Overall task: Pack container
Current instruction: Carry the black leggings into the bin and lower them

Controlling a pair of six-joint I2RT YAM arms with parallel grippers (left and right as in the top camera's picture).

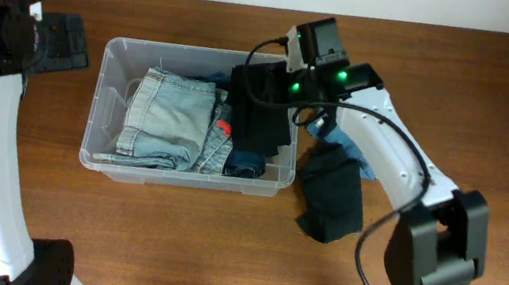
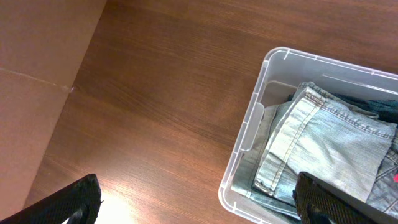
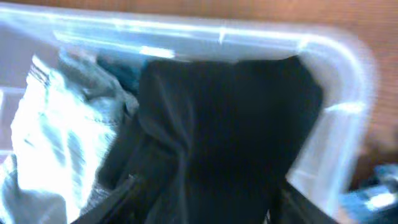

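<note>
The container (image 1: 95,109), a clear plastic bin, stands mid-table with folded pale jeans (image 1: 173,115) in its left half and a black garment (image 1: 259,113) draped over its right half. My right gripper (image 1: 262,75) hangs over the bin's far right corner. In the right wrist view its fingers stand wide apart over the black garment (image 3: 230,124), inside the container (image 3: 249,37), gripping nothing. My left gripper (image 1: 62,41) is open left of the bin. In the left wrist view the left gripper (image 2: 199,205) spans bare table and the container (image 2: 249,124) corner with the jeans (image 2: 336,137).
A dark teal garment (image 1: 332,200) lies crumpled on the table just right of the bin, and a light blue cloth (image 1: 341,140) lies beside it under the right arm. Darker denim (image 1: 246,165) and a small red item (image 1: 223,128) sit inside the bin.
</note>
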